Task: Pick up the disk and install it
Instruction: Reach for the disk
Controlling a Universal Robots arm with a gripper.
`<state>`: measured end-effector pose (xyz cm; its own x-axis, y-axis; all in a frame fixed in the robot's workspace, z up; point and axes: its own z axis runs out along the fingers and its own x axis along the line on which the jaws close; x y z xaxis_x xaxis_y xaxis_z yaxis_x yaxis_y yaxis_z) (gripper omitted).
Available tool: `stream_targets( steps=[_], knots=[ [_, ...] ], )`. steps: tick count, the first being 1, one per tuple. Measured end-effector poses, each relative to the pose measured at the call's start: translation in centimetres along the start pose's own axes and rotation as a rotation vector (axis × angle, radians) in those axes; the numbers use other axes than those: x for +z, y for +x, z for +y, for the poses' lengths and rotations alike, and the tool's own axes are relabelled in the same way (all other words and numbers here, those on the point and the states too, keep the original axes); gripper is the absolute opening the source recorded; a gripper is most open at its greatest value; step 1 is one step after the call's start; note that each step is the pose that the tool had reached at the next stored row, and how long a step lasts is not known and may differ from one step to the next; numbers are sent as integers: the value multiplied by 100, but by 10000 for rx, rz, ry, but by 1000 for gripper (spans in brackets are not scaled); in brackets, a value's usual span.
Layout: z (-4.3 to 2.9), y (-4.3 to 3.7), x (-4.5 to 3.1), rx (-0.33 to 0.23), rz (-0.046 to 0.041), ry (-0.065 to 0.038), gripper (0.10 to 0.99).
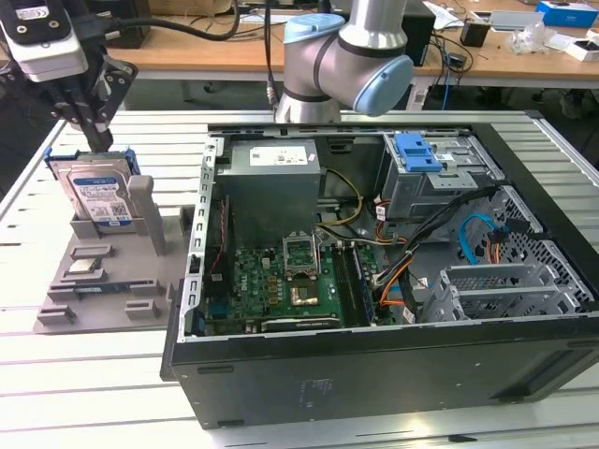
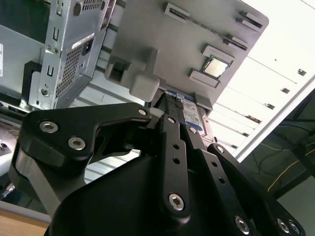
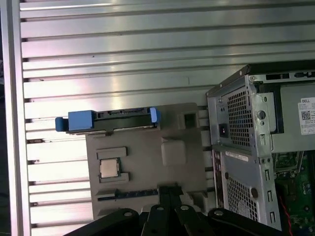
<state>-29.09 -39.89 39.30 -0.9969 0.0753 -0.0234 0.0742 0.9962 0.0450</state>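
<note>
Directly below the claw (image 1: 98, 140): disk (image 1: 96, 196) upright in grey holder (image 1: 112, 271) on the bench (image 1: 94, 374), white-and-blue label showing, text illegible. Claw's opening: shut.

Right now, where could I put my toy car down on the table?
The table strip in front of the grey holder, at the exterior view's lower left, is bare. So is the patch behind the holder. It is crowded inside the computer case, and at the disk, where the gripper hangs.

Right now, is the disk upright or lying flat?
Upright: the disk stands on edge in the grey holder, label face vertical.
</note>
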Motion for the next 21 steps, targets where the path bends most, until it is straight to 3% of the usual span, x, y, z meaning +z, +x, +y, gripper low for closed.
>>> stream_targets(
  steps=[12,21],
  knots=[
    [-22,291,2,0,1,1,106],
    [1,559,71,1,0,7,106]
  ],
)
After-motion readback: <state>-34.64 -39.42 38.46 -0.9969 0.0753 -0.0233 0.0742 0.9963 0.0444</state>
